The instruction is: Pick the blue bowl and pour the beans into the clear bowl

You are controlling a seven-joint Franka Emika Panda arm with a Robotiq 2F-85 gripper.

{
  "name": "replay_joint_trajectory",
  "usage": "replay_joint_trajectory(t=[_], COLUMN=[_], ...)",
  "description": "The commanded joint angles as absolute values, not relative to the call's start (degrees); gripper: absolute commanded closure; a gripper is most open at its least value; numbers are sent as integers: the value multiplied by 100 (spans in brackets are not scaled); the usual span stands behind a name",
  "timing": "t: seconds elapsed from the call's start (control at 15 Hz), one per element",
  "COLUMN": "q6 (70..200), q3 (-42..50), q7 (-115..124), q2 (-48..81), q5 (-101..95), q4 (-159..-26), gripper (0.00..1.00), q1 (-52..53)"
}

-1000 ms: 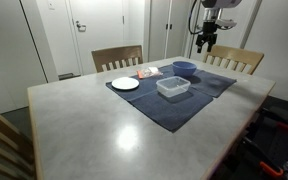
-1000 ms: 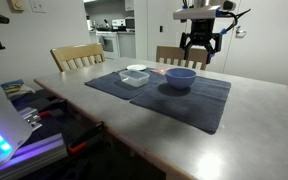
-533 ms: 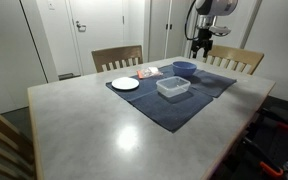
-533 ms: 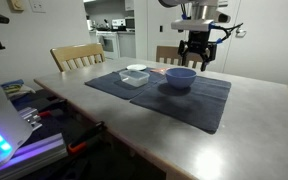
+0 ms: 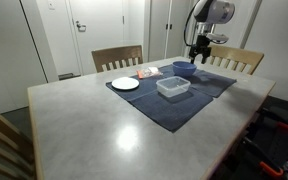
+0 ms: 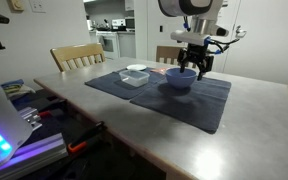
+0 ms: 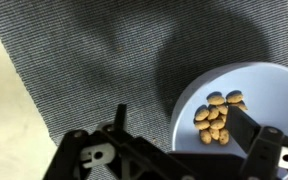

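Blue bowl (image 7: 246,88) w/ beans (image 7: 216,118) sits under gripper (image 6: 193,68), fingers apart astride its rim, prob. lined up to pinch it.

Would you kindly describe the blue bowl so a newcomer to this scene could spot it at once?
On the grey table lies a dark cloth; the blue bowl sits on it, just under the gripper. Unlike the clear bowl and flat white plate nearby, it is round, opaque dark blue and holds beans.
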State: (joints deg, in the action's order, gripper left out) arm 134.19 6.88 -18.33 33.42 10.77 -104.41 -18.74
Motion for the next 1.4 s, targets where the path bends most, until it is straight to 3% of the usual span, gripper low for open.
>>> replay_joint_trajectory(t=[0.0, 1.0, 1.07, 1.13, 1.33], q6=[13512, 13453, 13452, 13425, 13401], q3=[520, 482, 480, 473, 468], q7=[-1806, -1625, -1605, -1622, -1639], q2=[3569, 3926, 3925, 3950, 3962], q5=[1245, 1226, 1227, 1222, 1214], q4=[-10287, -9963, -9959, -9909, -9860], gripper=[0, 0, 25, 26, 48], q1=[-2067, -2098, -2097, -2109, -2116])
